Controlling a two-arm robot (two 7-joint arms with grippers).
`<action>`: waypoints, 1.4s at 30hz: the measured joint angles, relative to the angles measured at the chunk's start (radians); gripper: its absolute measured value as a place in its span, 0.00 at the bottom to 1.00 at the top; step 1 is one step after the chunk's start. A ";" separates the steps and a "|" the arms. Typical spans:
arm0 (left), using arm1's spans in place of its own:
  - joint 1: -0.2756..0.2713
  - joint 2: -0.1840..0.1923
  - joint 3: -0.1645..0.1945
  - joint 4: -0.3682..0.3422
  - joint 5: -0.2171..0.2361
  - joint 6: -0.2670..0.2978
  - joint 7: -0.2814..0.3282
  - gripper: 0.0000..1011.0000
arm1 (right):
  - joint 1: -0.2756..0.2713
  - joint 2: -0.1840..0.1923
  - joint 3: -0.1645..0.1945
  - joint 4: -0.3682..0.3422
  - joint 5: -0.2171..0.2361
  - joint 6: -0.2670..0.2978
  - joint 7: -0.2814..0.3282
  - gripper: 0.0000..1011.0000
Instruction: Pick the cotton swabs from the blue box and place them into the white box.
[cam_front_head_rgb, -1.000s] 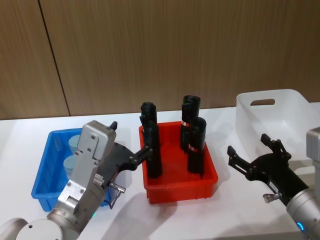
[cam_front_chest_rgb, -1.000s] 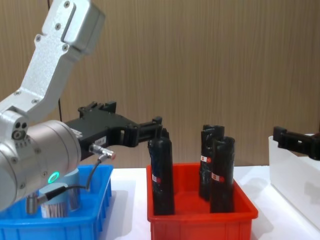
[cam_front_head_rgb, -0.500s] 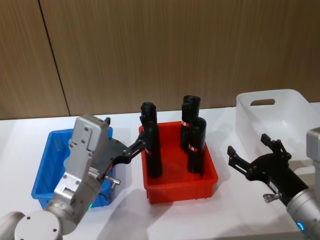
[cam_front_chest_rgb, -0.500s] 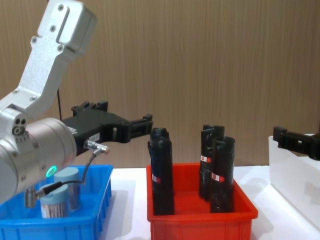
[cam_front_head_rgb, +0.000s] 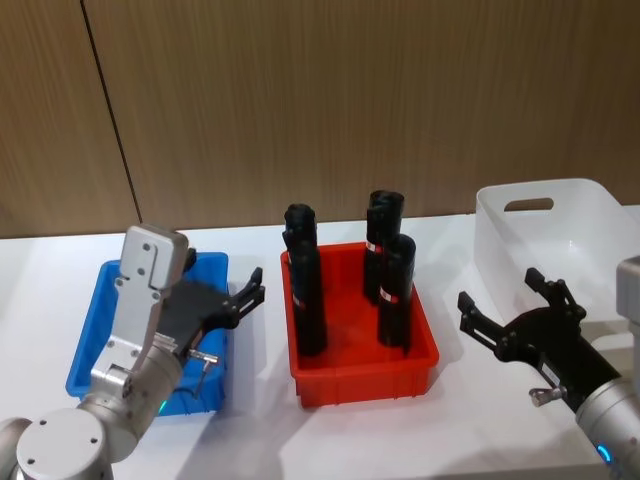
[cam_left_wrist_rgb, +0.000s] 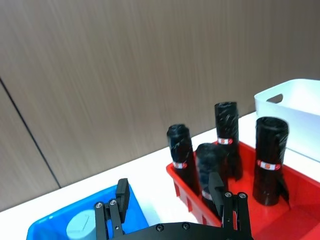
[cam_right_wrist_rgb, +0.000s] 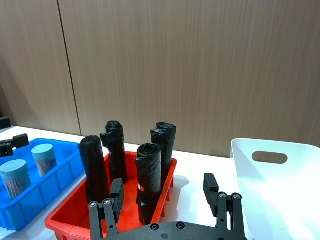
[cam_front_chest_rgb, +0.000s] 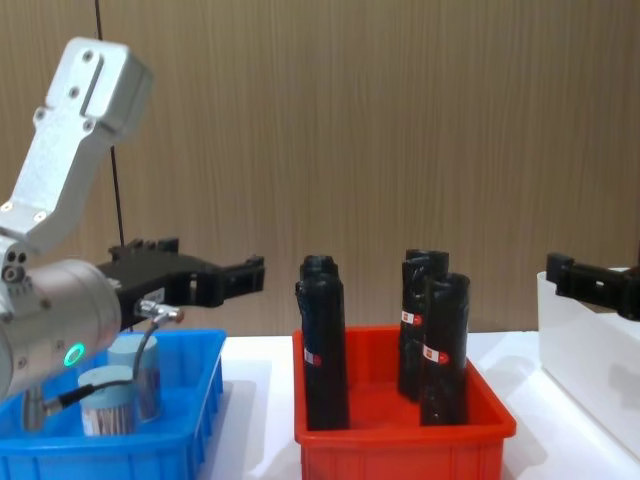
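Two clear jars of cotton swabs (cam_right_wrist_rgb: 15, 176), grey-blue lids, tan sticks inside, stand upright in the blue box (cam_front_head_rgb: 85, 342). Left gripper (cam_front_head_rgb: 250, 288) hovers by that box's right edge, fingers spread, empty. Red box (cam_front_head_rgb: 360, 375): four upright black rolls (cam_front_head_rgb: 305, 300). White box (cam_front_head_rgb: 500, 235) behind right gripper (cam_front_head_rgb: 497, 292), fingers spread, empty.

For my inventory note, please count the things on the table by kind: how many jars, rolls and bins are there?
Cotton swab jars: 2
Black wrapped rolls: 4
Bins: 3 (blue bin, red bin, white bin)
Total: 9
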 joint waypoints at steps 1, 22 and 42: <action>-0.001 0.000 -0.003 0.007 -0.008 0.007 0.000 0.99 | 0.000 0.000 0.000 0.000 0.000 0.000 0.000 0.99; 0.008 0.012 -0.047 0.088 -0.115 0.038 0.034 0.99 | 0.000 0.000 0.000 0.000 0.000 0.000 0.000 0.99; 0.018 0.031 -0.089 0.140 -0.168 0.038 0.079 0.99 | 0.000 0.000 0.000 0.000 0.000 0.000 0.000 0.99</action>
